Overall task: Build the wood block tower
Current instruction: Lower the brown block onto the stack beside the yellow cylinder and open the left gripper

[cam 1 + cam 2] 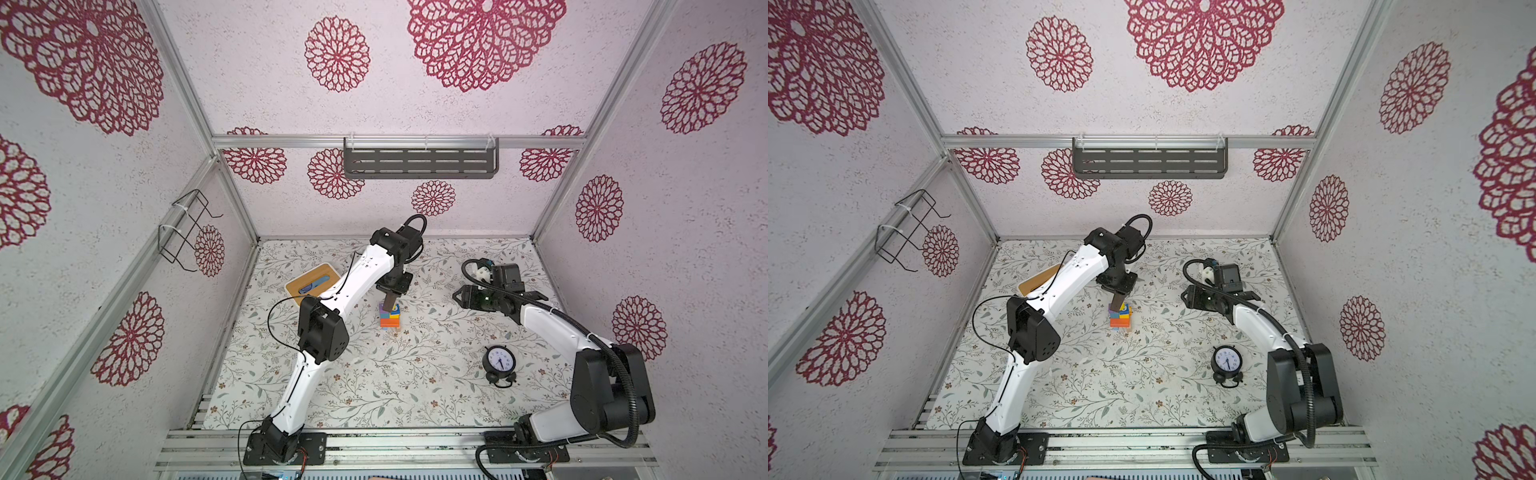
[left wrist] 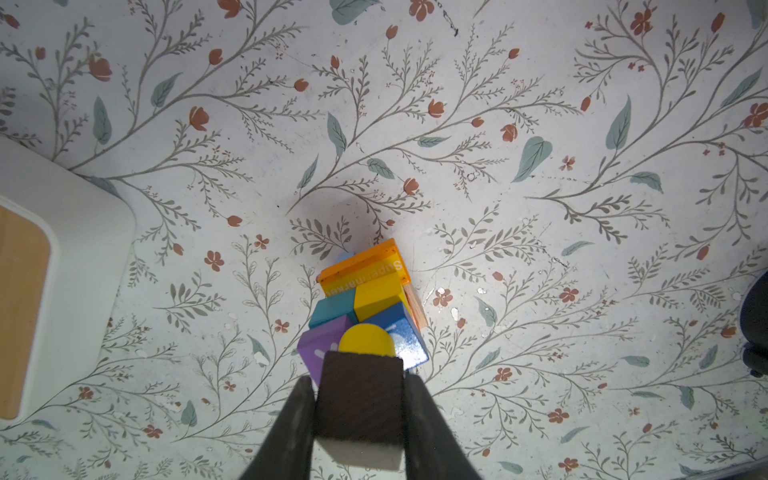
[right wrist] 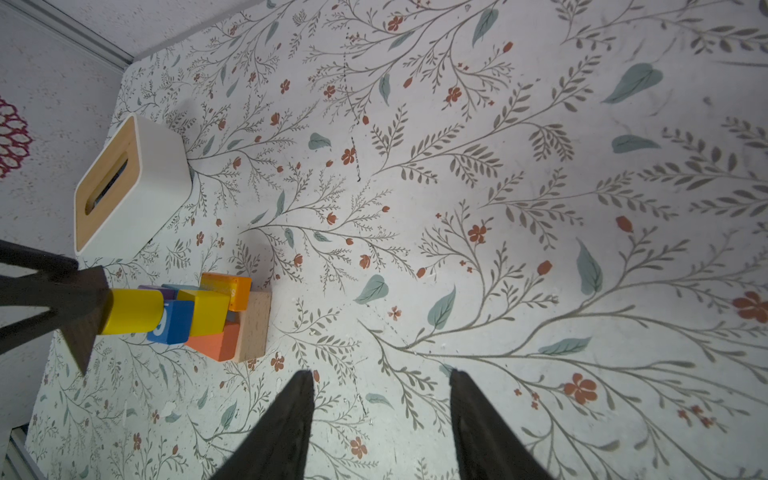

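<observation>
The tower (image 1: 390,319) (image 1: 1120,318) stands mid-table in both top views, a stack of wood blocks. In the right wrist view I see its tan base (image 3: 254,328), orange blocks (image 3: 218,341), a yellow block (image 3: 206,311), the blue "9" cube (image 3: 172,323) and a yellow cylinder (image 3: 131,311) on top. My left gripper (image 1: 390,300) (image 2: 359,379) is shut on a dark brown block (image 2: 359,395) (image 3: 83,320), which it holds against the cylinder's top. A purple cube (image 2: 322,345) sits beside the cylinder. Off to the tower's right, my right gripper (image 1: 496,301) (image 3: 380,372) hangs open and empty.
A white box with a wooden lid (image 1: 311,282) (image 3: 162,183) stands behind the left arm, left of the tower. A black alarm clock (image 1: 500,360) (image 1: 1227,360) sits front right, near the right arm. Walls enclose the table on three sides.
</observation>
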`<state>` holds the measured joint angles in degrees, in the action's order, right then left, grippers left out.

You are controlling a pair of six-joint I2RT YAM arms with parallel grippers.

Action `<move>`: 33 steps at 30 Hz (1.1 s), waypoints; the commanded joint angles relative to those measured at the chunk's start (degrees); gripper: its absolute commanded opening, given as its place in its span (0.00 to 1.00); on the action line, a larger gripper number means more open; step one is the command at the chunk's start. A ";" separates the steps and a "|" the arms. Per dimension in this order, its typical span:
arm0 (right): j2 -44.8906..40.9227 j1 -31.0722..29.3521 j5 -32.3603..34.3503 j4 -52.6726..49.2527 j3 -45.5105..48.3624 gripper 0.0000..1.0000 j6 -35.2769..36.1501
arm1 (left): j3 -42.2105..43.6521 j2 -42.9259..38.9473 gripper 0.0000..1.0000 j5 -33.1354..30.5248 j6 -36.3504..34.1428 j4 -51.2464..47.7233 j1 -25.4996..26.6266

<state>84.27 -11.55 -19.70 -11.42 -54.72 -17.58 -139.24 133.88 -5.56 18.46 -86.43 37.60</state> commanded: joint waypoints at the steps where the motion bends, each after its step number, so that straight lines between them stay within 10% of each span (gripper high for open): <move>1: -1.83 0.06 0.15 0.94 0.05 0.56 0.94 | -0.95 0.54 0.21 -0.99 -0.18 -0.50 -0.12; 20: -1.65 0.04 -0.32 1.40 0.49 0.56 1.03 | -1.48 0.94 0.25 -0.84 0.00 -0.17 -0.08; 33: -1.65 0.04 -0.36 1.49 0.58 0.57 1.00 | -2.00 0.50 0.55 -1.23 0.44 0.33 0.01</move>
<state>84.27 -11.55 -19.73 -11.00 -54.72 -17.58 -139.61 134.28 -6.17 18.59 -86.32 37.60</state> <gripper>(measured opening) 0.569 0.540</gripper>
